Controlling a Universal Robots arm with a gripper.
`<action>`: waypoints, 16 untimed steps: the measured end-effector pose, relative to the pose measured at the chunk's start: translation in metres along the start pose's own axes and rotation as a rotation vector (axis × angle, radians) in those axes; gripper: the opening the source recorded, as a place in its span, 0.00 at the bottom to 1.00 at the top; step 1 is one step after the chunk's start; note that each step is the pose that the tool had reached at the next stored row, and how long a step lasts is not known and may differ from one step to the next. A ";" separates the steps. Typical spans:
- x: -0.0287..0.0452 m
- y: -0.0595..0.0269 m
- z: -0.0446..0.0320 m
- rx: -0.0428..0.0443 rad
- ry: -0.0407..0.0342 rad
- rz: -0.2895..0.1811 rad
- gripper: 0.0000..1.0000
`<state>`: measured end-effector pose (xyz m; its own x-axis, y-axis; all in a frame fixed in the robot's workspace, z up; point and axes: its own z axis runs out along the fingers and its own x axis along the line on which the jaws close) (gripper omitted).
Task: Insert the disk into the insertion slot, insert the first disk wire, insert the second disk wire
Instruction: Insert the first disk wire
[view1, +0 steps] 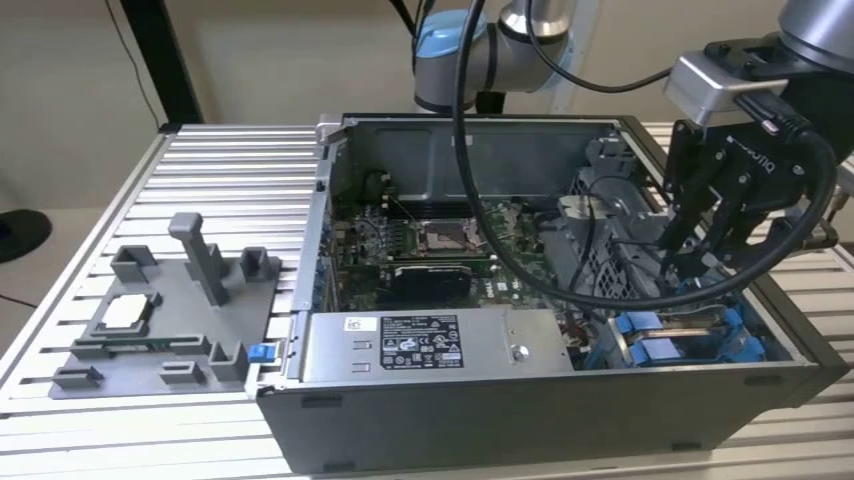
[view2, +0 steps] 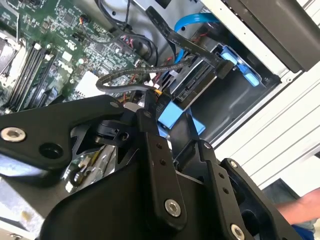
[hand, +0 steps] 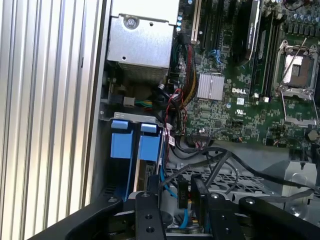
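Closest to you, in both wrist views, your gripper (hand: 175, 192) has its black fingers (hand: 148, 216) standing apart. A small black wire plug (hand: 183, 194) lies in the gap between them, closer to one finger than the other, and you cannot tell whether either pad touches it. In the second wrist view the gripper (view2: 170, 125) hangs just above a blue carrier tab. Right behind that tab you see the disk (view2: 197, 82), standing on edge inside the insertion slot (hand: 131, 118) with its blue carrier end at the mouth of the bay. A flat blue cable (view2: 195, 20) curves above the disk, and a grey sheathed cable (view2: 132, 75) loops across beside the fingertips. Further in, the green motherboard (hand: 240, 100) covers the floor of the case, and the grey power-supply box (hand: 140, 42) sits at the slot's far side. In the exterior view your gripper (view1: 701, 262) is lowered into the end of the open computer case (view1: 534, 420) on the exterior view's right, over the blue fittings. The case rests on a slatted metal table (view1: 227, 170), and a grey fixture (view1: 174, 310) stands well apart on the exterior view's left. A person's hand (view2: 302, 207) shows at the edge of the second wrist view, outside the case.
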<state>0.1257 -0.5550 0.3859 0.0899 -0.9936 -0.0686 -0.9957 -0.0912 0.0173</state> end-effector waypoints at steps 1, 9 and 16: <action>0.0000 -0.0001 0.0001 0.0000 0.0000 0.000 1.00; -0.0013 -0.0004 0.0016 0.0000 -0.0001 0.000 0.00; -0.0019 -0.0004 0.0020 0.0000 -0.0001 0.000 0.00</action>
<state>0.1259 -0.5529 0.3840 0.0900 -0.9936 -0.0687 -0.9957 -0.0914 0.0172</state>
